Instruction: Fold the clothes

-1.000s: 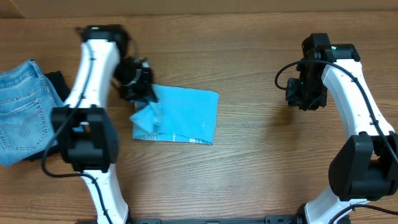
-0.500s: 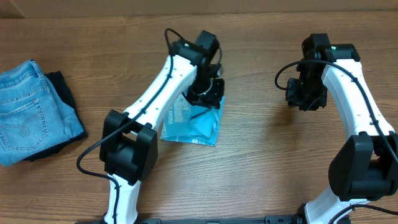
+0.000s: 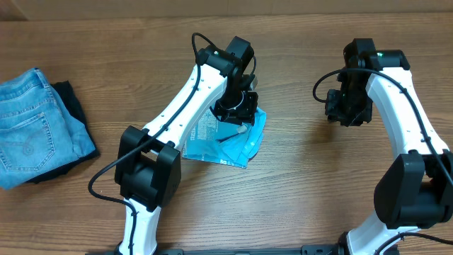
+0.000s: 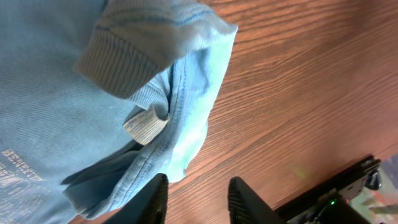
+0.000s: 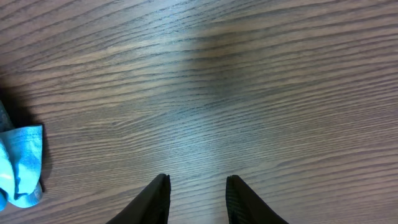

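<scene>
The light sky-blue T-shirt (image 3: 237,145) lies folded over itself in a narrow bundle at the table's middle, white lettering showing on its left part. My left gripper (image 3: 237,113) hangs over its far right edge. In the left wrist view the gripper (image 4: 199,180) is open and empty. The shirt (image 4: 62,93), with its ribbed collar and hems bunched, lies beside the left finger (image 4: 155,199). My right gripper (image 3: 347,110) is open and empty over bare wood to the right. In the right wrist view, where the gripper (image 5: 198,178) points at bare table, a shirt corner (image 5: 18,162) shows at far left.
Faded blue jeans (image 3: 28,127) lie at the table's left edge on a black folded garment (image 3: 71,106). The wooden table (image 3: 304,184) is bare between the shirt and the right arm. The left arm stretches diagonally across the shirt's left side.
My left gripper swung from the shirt's left edge across to its right side, bringing the left half over. The shirt is now narrower and bulges further right. The right arm has not moved.
</scene>
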Available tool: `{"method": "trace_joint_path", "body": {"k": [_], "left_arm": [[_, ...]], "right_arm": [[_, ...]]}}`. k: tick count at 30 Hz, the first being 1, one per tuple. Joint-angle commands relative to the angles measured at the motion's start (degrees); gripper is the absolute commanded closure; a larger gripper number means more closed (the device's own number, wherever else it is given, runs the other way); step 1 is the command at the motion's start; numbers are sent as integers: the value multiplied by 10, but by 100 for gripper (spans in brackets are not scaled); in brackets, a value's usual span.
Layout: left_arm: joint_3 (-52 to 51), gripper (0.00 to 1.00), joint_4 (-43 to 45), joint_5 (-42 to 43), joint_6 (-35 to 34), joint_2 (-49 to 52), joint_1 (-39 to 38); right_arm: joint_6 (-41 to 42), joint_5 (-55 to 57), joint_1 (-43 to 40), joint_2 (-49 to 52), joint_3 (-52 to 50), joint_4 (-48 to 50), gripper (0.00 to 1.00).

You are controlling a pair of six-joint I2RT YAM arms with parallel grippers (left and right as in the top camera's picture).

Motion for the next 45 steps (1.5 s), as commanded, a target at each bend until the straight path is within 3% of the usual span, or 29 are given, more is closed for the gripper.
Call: {"method": "trace_joint_path", "body": {"k": [1,6,10,14,20,26,33,41,45], "left_arm": [[13,70,-6,-19,21,-3,12],[16,72,-10,-58,21,-3,95],[16,72,33,-61,24,-2,166],[16,65,68,-66,38,-2,182],[-13,65,69,-94,38,-2,175],[-67,63,112,-93,38,-2,174],[-108,58,130,-94,38,-2,159],[-171,56,170,-107,38,-2,146],[-179,56,167,-156,38,-2,146]], "right_arm": [[0,-10,-1,-2,7,-1,66],[-205,-305,9,-2,7,-9,69],[-225,-341,60,-2,7,-3,72],[-164,-338,150,-2,7,48,72],[-24,-297,247,14,6,181,72],[-6,-294,298,74,6,225,72],[-6,-225,320,155,6,198,71],[5,-46,293,155,6,57,72],[9,-24,277,155,6,42,73]]}}
